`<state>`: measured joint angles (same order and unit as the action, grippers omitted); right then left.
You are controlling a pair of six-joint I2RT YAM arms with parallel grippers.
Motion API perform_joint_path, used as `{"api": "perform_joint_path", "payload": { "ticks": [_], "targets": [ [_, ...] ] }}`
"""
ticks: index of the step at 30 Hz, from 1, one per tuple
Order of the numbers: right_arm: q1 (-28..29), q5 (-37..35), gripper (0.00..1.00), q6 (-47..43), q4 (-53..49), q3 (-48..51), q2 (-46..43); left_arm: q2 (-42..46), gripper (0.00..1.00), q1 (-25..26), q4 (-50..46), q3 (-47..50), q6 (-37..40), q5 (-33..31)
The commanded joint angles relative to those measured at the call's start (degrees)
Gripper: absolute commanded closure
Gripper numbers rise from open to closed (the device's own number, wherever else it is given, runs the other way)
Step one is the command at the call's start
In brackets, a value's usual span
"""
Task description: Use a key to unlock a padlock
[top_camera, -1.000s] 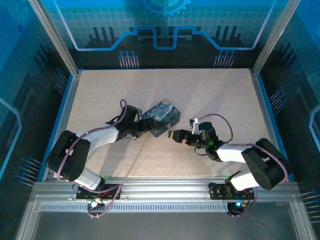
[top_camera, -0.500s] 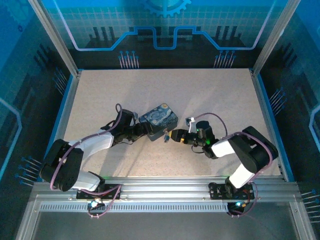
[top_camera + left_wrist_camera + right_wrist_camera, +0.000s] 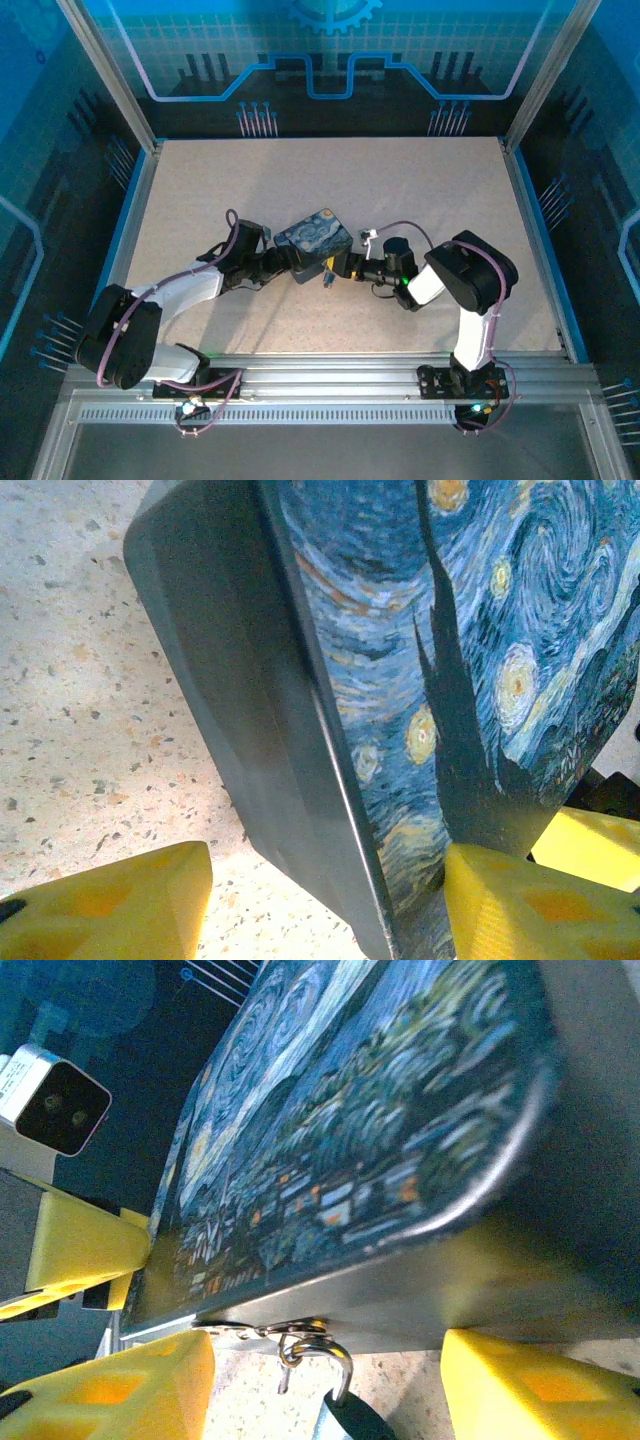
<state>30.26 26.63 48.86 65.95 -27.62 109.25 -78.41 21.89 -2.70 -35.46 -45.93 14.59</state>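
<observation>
Partly cropped, padlock hangs from tin inside open right tool; left tool grips tin.

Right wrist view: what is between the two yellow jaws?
The tiny grey-blue padlock with its silver shackle, hanging from the dark-blue starry-night painted tin; the right wrist view shows it.

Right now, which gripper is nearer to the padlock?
Right. The right gripper is just beside the padlock, which hangs from the end of the tin facing it. The left gripper holds the tin's opposite end.
</observation>
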Motion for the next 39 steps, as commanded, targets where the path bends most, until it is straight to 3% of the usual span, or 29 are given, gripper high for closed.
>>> {"api": "perform_joint_path", "payload": {
  "ticks": [1,22,39],
  "targets": [
    [1.47,0.09,0.39,0.84,2.21,0.24,1.57,-0.08,0.37,-0.53,-5.08,1.54,1.4,-2.2],
    [4.11,0.24,0.45,2.47,5.68,1.25,3.4,-0.43,0.37,-0.58,-4.82,1.09,1.1,-1.84],
    [4.1,-0.18,0.62,2.51,4.5,1.36,3.17,-0.21,0.37,-0.53,-4.86,1.27,1.04,-1.88]
  ]
}}
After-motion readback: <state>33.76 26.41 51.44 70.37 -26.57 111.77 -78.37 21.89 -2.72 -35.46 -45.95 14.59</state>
